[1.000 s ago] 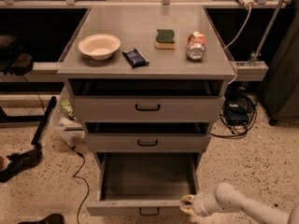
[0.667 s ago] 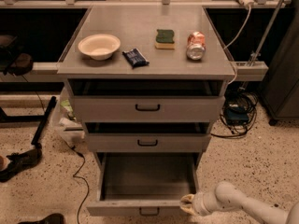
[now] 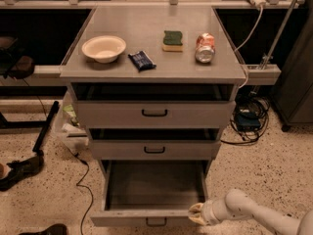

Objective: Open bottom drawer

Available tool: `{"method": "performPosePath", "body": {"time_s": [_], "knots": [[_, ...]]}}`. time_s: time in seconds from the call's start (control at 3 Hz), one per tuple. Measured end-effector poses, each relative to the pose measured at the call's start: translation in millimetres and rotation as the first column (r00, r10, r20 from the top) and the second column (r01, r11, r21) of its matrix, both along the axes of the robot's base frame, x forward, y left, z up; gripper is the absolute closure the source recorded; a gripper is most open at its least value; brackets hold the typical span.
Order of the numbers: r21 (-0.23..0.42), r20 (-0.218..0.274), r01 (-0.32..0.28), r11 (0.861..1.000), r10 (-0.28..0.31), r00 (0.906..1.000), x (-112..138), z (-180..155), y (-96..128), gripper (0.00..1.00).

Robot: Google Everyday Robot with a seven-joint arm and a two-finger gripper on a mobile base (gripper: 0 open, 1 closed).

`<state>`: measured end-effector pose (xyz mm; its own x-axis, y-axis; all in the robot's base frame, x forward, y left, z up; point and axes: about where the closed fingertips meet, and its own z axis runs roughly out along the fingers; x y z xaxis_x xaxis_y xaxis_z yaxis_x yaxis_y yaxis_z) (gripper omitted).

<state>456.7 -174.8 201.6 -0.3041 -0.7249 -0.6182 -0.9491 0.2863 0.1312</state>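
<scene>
In the camera view, the bottom drawer [image 3: 146, 190], wide, shallow and grey with a small black loop handle [image 3: 155, 222], stands far pulled out at the bottom centre of the frame. The white gripper [image 3: 197, 213] is at the lower right, at the right end of the drawer front; it is partly open; whether it is still opening we cannot tell. We judge the pull must go straight outward, as a corner pull can jam it.

Cabinet top [image 3: 146, 23], left edge to right: bowl [image 3: 103, 48], blue packet [image 3: 142, 60], sponge [image 3: 172, 40], can [image 3: 205, 47] (lying down); tool [image 3: 196, 213] at the bottom drawer [image 3: 122, 218] front.
</scene>
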Motion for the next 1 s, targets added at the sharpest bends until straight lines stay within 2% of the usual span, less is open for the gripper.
{"method": "performPosePath", "body": {"time_s": [0.67,1.0], "knots": [[-0.071,0.06,-0.082,0.994,0.086,0.9945,19,19,27,0.11],[-0.072,0.061,-0.082,0.994,0.087,0.9944,19,19,27,0.0]]}}
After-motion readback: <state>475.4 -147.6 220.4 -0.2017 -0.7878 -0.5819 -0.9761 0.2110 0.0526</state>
